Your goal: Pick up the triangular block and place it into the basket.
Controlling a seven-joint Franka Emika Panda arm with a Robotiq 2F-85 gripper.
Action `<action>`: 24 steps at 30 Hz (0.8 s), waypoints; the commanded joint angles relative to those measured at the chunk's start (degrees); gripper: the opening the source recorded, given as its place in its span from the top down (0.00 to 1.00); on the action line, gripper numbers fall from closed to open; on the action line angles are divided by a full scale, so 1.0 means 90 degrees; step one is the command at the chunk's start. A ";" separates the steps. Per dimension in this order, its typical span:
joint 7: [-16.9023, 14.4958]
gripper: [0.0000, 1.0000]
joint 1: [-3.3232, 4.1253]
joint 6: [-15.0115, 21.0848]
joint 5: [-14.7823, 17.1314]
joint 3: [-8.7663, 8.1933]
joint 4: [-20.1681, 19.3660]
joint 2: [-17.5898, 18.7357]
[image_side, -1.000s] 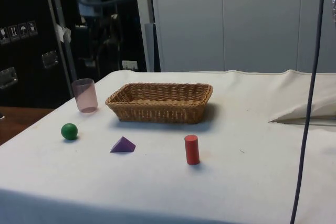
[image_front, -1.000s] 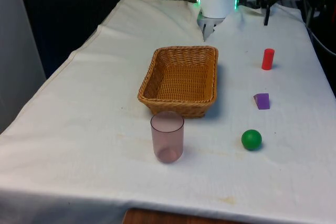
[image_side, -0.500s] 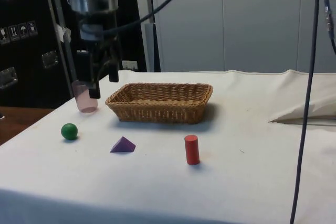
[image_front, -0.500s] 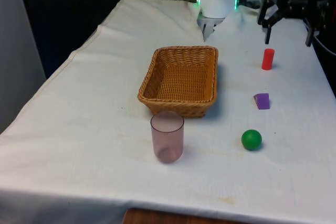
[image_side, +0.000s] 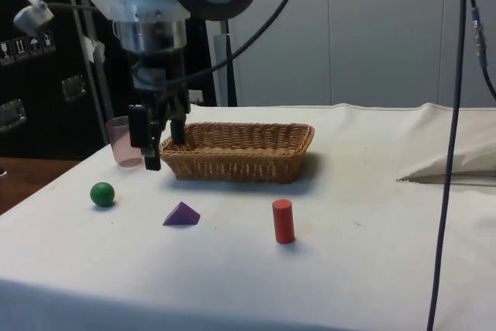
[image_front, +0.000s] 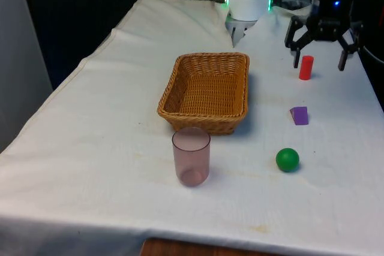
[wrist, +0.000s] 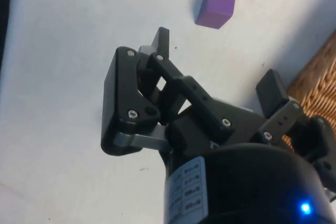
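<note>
Woven wicker makes up the tan rectangular basket [image_front: 207,91] at the table's middle in the front view, sitting on the white tablecloth [image_front: 96,124]. Just nearer the camera than the basket stands a translucent pink plastic cup [image_front: 191,156], upright. Further toward the front view's right, a small green ball [image_front: 287,159] lies near the front, and the purple triangular block [image_front: 299,115] rests on the cloth between the ball and a red upright cylinder [image_front: 306,67], apart from both. Above that cylinder hangs the black two-finger gripper [image_front: 318,58], its fingers spread wide, gripping nothing. From the side, the gripper [image_side: 160,145] hangs clear of the cloth, with the purple block [image_side: 181,214] lower and unheld.
</note>
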 commanded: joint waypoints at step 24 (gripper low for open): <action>-0.0261 0.00 -0.0095 0.0834 0.0045 -0.0083 -0.0076 0.0611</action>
